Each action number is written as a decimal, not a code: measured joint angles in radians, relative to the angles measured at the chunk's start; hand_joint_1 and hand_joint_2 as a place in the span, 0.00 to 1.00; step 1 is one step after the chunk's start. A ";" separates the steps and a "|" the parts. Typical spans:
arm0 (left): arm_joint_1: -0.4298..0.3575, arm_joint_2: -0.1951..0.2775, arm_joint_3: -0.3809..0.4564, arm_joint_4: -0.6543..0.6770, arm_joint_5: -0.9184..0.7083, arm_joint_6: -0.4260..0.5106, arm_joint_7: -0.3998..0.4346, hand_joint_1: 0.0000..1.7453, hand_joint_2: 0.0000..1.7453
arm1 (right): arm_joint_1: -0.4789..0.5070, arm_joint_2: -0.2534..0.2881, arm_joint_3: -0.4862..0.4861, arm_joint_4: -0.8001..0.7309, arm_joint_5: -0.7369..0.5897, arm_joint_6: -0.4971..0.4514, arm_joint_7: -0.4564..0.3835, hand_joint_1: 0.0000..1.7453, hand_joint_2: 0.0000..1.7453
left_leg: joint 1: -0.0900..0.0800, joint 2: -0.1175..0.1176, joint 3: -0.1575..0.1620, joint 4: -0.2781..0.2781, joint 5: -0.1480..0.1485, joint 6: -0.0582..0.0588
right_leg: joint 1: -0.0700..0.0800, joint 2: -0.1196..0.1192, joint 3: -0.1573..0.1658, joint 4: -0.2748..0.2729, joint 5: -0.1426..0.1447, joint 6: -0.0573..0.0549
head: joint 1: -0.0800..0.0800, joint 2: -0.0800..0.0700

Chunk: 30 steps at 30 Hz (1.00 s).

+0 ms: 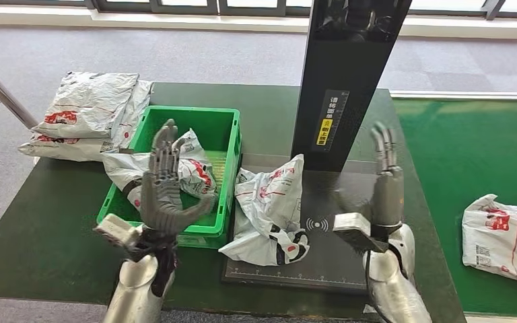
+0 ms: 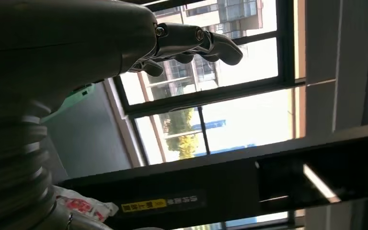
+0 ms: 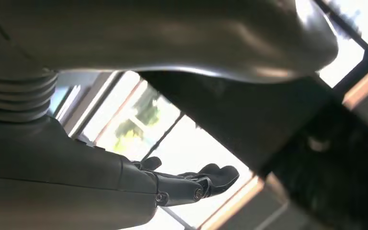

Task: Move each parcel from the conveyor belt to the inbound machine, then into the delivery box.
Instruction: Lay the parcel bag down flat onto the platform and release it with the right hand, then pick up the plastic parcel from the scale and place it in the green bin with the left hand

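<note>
Scan step, looks like: parcel [image 1: 269, 208] is laid on inbound machine [image 1: 323, 256] plate at table's near edge, beside green delivery box [image 1: 225, 134]. Left hand [image 1: 165, 185] and right hand [image 1: 385, 182] are raised, spread, nothing held. Next: parcel needs to be gripped, dropped into box.

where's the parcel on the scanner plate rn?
In the head view, the crumpled white plastic parcel with red print lies on the left part of the black scanner plate, beside the green plastic crate and below the black scanner column.
</note>
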 joint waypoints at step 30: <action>-0.270 -0.086 -0.160 0.781 -0.743 0.543 0.332 1.00 1.00 | 0.029 0.112 -0.188 -0.273 -0.057 -0.262 -0.001 0.00 0.00 | -0.001 0.006 0.000 0.000 0.000 0.000 | -0.001 0.006 -0.002 0.000 0.002 0.000 | 0.000 0.000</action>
